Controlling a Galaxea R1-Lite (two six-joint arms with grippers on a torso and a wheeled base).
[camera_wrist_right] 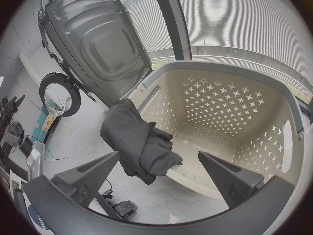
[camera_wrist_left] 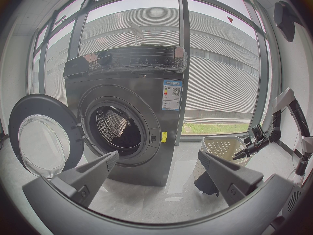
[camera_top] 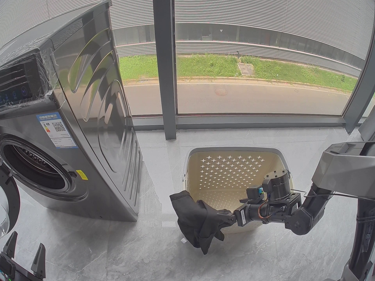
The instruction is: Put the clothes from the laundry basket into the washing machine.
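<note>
The washing machine [camera_top: 97,137] stands at the left. Its round door [camera_wrist_left: 42,137] is swung fully open to its left side, so the drum mouth [camera_top: 37,168] is uncovered. A strip of marble floor [camera_top: 156,254] separates the machine's side panel from the laundry basket [camera_top: 234,151], which sits close under the window [camera_top: 254,59].

A dark garment [camera_top: 197,219] is draped over the basket's near rim at the corner facing the machine. Most of it hangs down the outside wall toward the floor.

The right gripper [camera_wrist_right: 158,155] is level with that rim, right at the cloth. Its fingers are spread wide and are not clamped on the garment. The left gripper [camera_wrist_left: 157,154] sits low in front of the machine, facing the drum mouth, with its fingers also apart and holding nothing.
</note>
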